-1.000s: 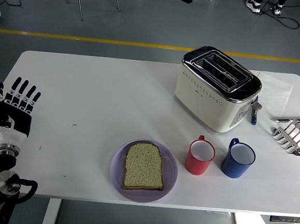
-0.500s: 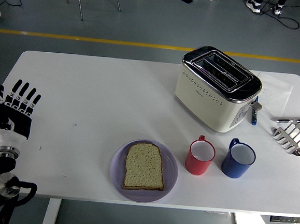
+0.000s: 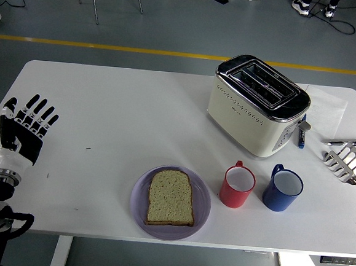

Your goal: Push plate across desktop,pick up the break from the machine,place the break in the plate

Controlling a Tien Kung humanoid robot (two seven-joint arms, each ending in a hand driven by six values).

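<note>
Bread slice (image 3: 171, 198) lay flat at the centre of the lilac plate (image 3: 201, 210), near the desk (image 3: 124, 110) front edge; judged from this placement, the final step appeared complete. In the head view, the toaster (image 3: 258, 106) stood at the rear right with both slots empty, consistent with the slice removed. The red mug (image 3: 238, 186) and blue mug (image 3: 282, 188) sat just right of the plate, apart from it. The left robot hand (image 3: 25, 129) was raised at the left desk edge, fingers spread, grasping nothing, well clear of the plate. The right robot hand was barely visible, only a dark fingertip showing at the right edge of the view.
</note>
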